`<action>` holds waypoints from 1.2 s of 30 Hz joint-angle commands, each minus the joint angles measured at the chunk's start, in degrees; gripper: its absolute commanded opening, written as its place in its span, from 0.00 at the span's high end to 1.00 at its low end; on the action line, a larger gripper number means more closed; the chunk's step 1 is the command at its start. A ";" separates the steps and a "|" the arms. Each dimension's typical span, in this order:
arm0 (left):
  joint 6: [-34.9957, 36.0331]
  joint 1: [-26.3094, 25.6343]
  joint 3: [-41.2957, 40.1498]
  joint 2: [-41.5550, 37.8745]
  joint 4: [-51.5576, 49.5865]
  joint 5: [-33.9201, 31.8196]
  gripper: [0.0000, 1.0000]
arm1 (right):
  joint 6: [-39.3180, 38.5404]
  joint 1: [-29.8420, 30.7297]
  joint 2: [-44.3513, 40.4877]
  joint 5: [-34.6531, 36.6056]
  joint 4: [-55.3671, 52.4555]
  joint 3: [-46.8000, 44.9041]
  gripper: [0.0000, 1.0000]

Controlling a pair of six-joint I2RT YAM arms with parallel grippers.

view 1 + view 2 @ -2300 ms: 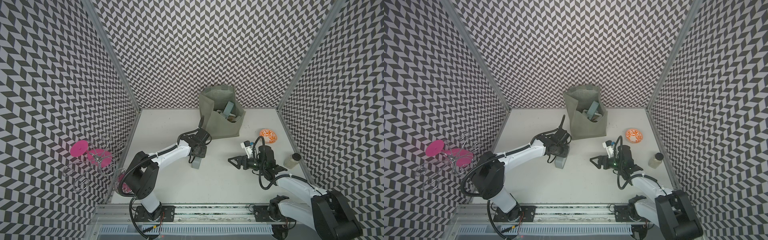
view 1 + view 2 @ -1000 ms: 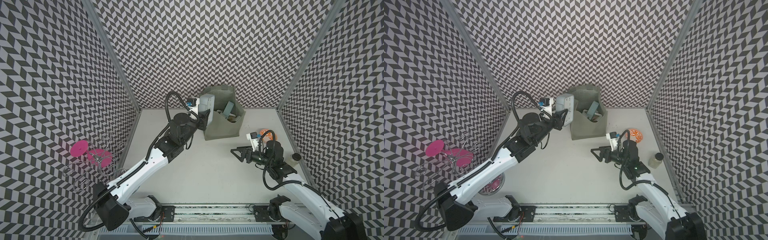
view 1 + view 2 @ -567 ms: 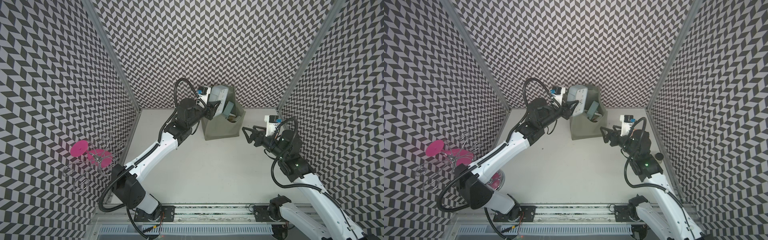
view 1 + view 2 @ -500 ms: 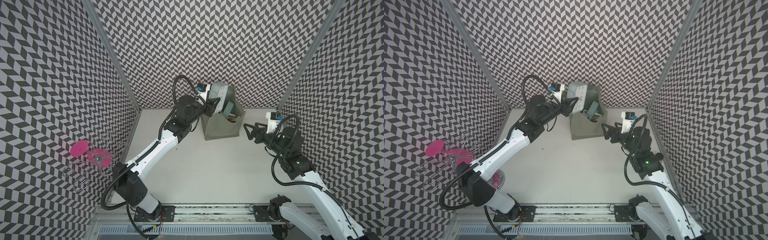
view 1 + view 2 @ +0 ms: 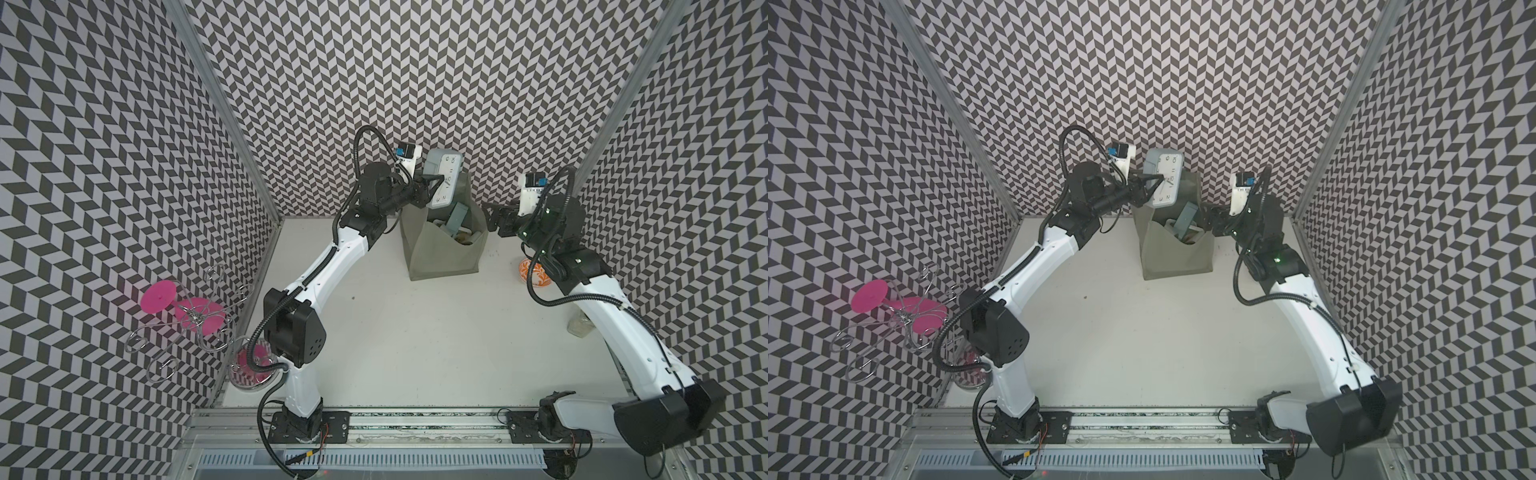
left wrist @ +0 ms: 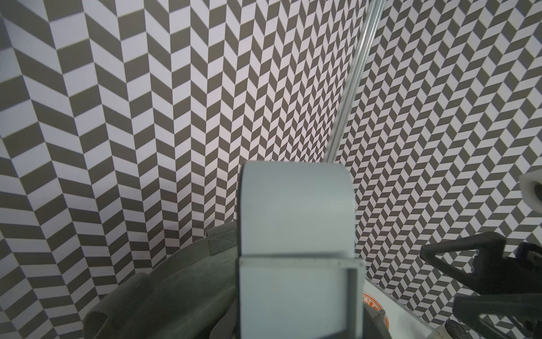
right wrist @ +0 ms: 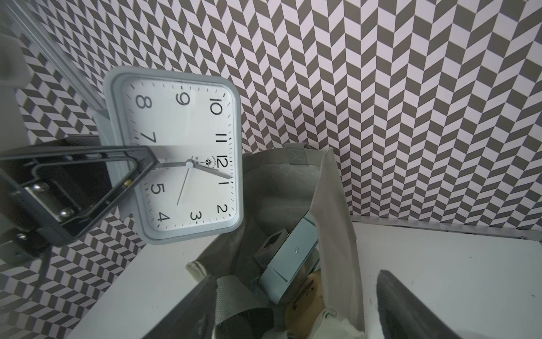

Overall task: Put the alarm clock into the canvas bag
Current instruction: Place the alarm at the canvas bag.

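alarm clock (image 5: 443, 178) tight in left claw (image 5: 434, 184) over canvas bag (image 5: 440, 253) rim; right claw (image 5: 489, 217) agape at edge

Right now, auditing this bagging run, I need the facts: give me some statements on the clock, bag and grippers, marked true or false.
1. The left gripper holds the alarm clock. True.
2. The alarm clock lies inside the canvas bag. False: it is held in the air near the bag's rim, not yet in.
3. The right gripper is open. True.
4. The canvas bag is empty. False: a pale blue box and other items lie inside.
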 commanded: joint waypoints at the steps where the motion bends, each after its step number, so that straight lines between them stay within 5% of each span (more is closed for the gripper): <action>1: -2.65 0.31 5.89 2.59 -1.36 4.38 0.74 | -3.24 -1.37 3.66 -0.05 -1.81 3.98 0.18; 10: -10.33 0.42 13.94 11.82 -3.85 6.42 0.78 | -6.41 -1.95 16.51 -3.67 -8.48 15.45 0.23; 26: -18.12 0.41 14.08 16.03 -9.00 0.21 0.81 | -8.56 -1.96 28.81 -5.27 -14.68 26.93 0.38; 36: -14.40 0.92 14.96 16.13 -17.04 -7.09 0.81 | -9.72 -2.46 30.39 -2.18 -16.29 29.28 0.83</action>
